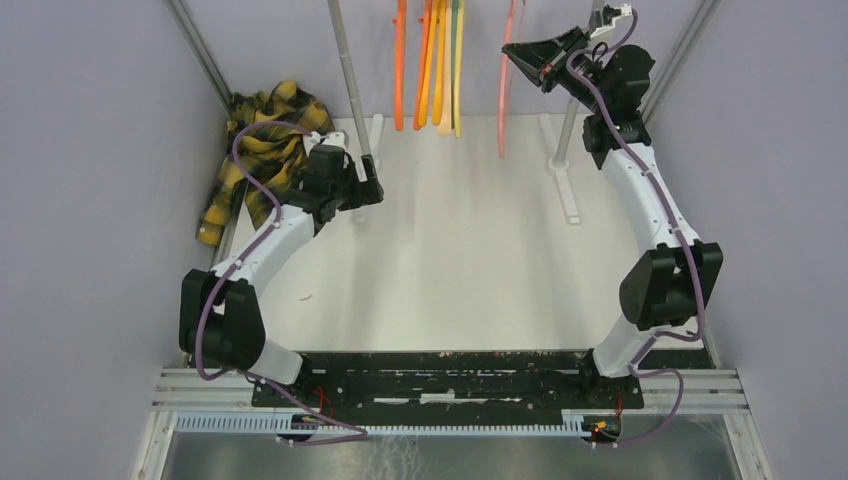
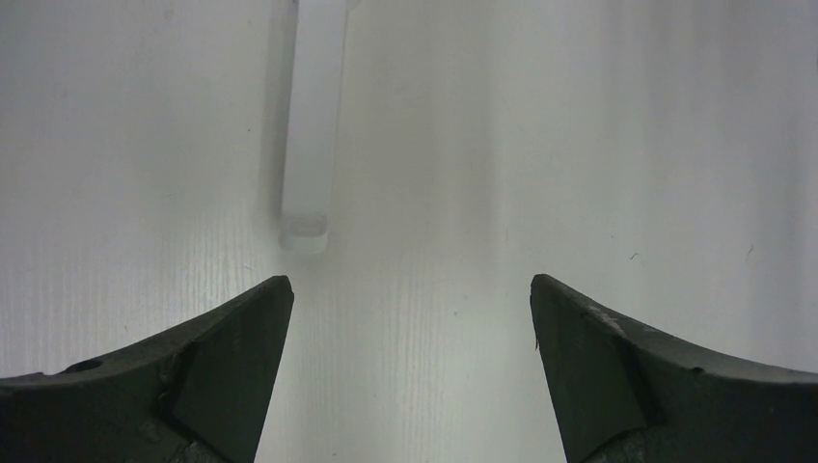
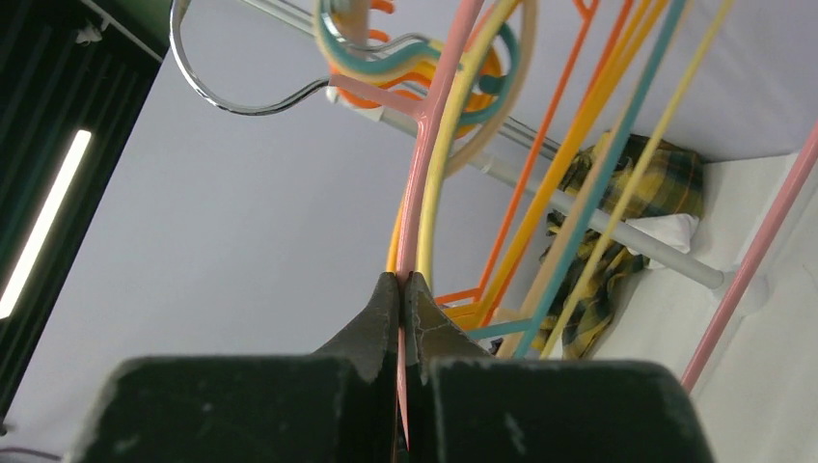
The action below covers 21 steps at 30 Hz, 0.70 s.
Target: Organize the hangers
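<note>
Left wrist view puts the left gripper point(image 2: 410, 282) nearest the arm bases. Its jaws stand wide apart with nothing between them, low over the table point(image 2: 598, 145) and above the white foot point(image 2: 311, 145) that looks to belong to the left pole point(image 1: 346, 70). Farther back, well to the right of that pole and raised high, the right gripper point(image 3: 403, 282) is pressed together on the thin arm of the pink hanger point(image 3: 415, 193), which runs up from the fingertips to its hook. A pale yellow hanger point(image 3: 431, 207) hangs nearest the pink one, with a clear gap between them. Between the pink hanger and the pole the other hangers point(image 1: 436, 60), orange, yellow-orange and teal, dangle in a tight bunch, their hooks crowded together beside a bare wire hook point(image 3: 246, 112). Left of the pole's base, farthest into the corner, the plaid shirt point(image 1: 262, 150) lies crumpled. These hangers look light, thin and springy, with smooth plastic that could slip through the pads. Held by the arm as it is, the pink one will probably swing and twist about its hook. A hold close under the hook, or at the bend of the shoulder, should steer it better. The hook wants lifting clear, not dragging, lest the neighbours tangle and follow.
</note>
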Each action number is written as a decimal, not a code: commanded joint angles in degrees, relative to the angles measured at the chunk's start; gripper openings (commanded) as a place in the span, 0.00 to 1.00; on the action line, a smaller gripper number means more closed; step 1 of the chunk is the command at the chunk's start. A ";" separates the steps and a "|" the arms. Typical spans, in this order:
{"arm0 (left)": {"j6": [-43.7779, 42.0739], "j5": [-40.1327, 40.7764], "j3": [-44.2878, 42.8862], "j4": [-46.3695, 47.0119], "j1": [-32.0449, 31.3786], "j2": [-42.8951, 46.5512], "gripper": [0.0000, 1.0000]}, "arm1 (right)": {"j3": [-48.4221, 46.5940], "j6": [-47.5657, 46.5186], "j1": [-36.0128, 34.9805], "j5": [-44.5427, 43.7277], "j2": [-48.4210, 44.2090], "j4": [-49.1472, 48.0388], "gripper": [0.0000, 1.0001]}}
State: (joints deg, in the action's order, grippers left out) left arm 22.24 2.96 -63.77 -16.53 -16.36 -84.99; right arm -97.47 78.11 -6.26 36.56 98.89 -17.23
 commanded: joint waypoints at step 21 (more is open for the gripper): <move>-1.16 1.17 2.19 4.77 0.24 3.99 1.00 | -9.12 0.76 0.54 -4.45 9.54 -2.54 0.01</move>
State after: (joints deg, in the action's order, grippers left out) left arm 22.24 3.01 -62.19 -15.25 -16.36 -83.66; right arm -109.73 80.73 -6.37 33.65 111.59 -18.70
